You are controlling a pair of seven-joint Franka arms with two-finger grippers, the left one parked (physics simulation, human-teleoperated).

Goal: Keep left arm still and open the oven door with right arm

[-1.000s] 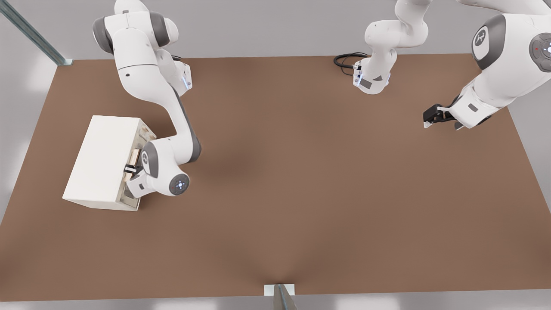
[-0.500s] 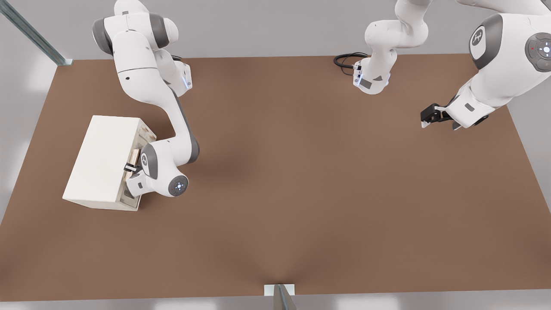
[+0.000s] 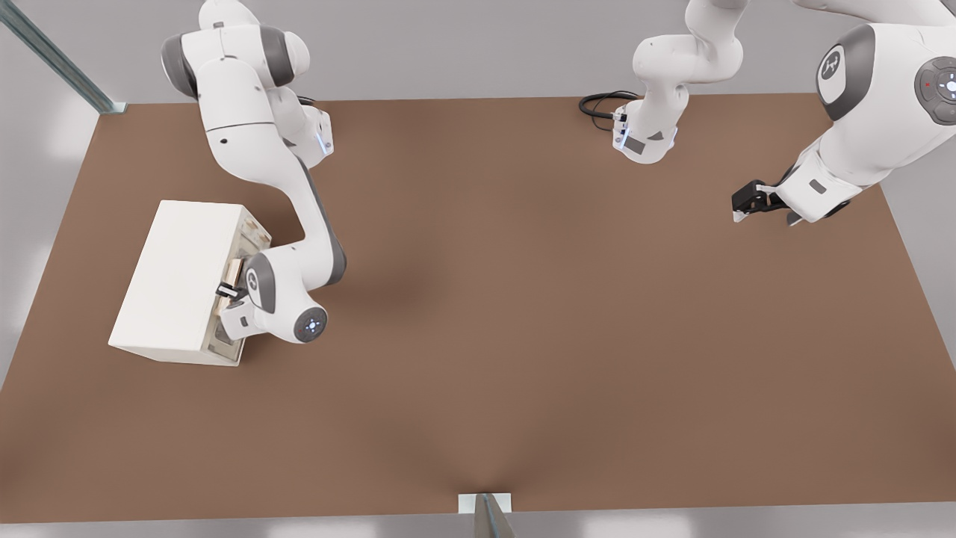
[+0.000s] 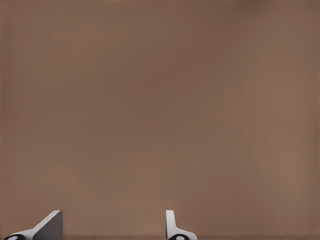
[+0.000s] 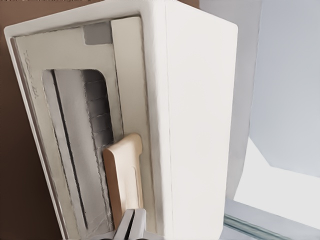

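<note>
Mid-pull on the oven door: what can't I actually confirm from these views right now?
- Grip on the handle: the right wrist view's edge cuts off the gripper; in the front view the right arm covers the contact.
- How far the oven door is ajar: the front view shows it only edge-on, partly behind the wrist.
- Oven interior: the greyish glass pane shows only vague streaks.
- Left wrist view: only brown table.

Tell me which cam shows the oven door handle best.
Right wrist view: the wooden handle runs down the oven door, and the gripper is at its end. The front view shows only a sliver of handle behind the right arm. The left wrist view shows none.
</note>
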